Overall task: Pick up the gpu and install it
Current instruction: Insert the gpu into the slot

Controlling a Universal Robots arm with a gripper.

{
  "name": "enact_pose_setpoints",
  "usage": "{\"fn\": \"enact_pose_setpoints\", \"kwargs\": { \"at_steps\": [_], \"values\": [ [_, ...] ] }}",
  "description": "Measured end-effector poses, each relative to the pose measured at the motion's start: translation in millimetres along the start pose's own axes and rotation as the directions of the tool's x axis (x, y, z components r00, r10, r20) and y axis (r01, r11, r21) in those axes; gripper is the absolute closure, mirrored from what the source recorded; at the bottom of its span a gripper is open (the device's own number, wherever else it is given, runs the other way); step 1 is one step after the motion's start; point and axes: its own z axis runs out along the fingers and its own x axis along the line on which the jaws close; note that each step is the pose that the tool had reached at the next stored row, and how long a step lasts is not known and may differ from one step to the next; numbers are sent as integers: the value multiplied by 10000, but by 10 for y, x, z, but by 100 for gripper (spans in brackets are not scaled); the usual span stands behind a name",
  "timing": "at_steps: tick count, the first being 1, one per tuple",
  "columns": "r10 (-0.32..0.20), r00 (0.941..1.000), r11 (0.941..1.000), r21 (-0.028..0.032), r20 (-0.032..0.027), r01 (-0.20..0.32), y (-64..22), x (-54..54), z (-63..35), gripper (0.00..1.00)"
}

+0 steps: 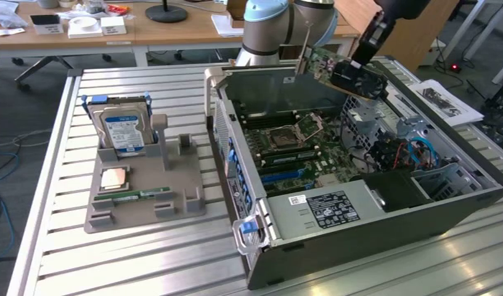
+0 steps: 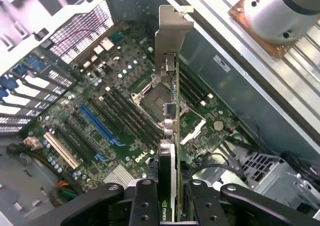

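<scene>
Finding 1, end effector. Your black two-finger gripper (image 1: 356, 63) sits in the upper right of the exterior view. It is clamped on the gpu (image 1: 344, 75), a thin, dark rectangular circuit card with a silvery metal end bracket. In the wrist view the gripper (image 2: 170, 202) has one finger (image 2: 146, 201) pressed against each face of the gpu (image 2: 169, 136), which appears edge-on.

Finding 2, task item. You hold the gpu in the air, tilted, over the far part of the open dark grey computer case (image 1: 317, 246). Its bracket end points towards the exterior view's left. It is clear of the green motherboard (image 1: 297, 151) below and is not seated in any slot. In the wrist view the card hangs over the square metal processor socket (image 2: 149, 100), and the long blue expansion slot (image 2: 97, 123) lies off to one side of it.

Finding 3, surroundings. At centre left of the exterior view a grey moulded parts holder (image 1: 145, 213) rests on the slatted aluminium table (image 1: 111, 265), beside the case. It carries:
- a silver hard drive with a blue label (image 1: 122, 132), standing upright
- a small square processor chip (image 1: 113, 179), lying flat
- a narrow green memory stick (image 1: 140, 195), on its edge

The pale blue-grey robot arm base (image 1: 276, 28) stands at upper centre, behind the case.
</scene>
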Motion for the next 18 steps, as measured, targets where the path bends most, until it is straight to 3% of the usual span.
{"fn": "enact_pose_setpoints", "kwargs": {
  "at_steps": [5, 9, 14, 18],
  "values": [
    [-883, 9960, 9961, -39, -160, 882, -1, 0, 5, 73],
    [-1601, 9867, 9871, -81, -287, 1600, -2, 0, 9, 73],
    [-2476, 9678, 9688, -146, -441, 2472, -3, 1, 14, 73],
    [-3157, 9472, 9489, -207, -558, 3150, -4, 1, 19, 73]
  ]
}}
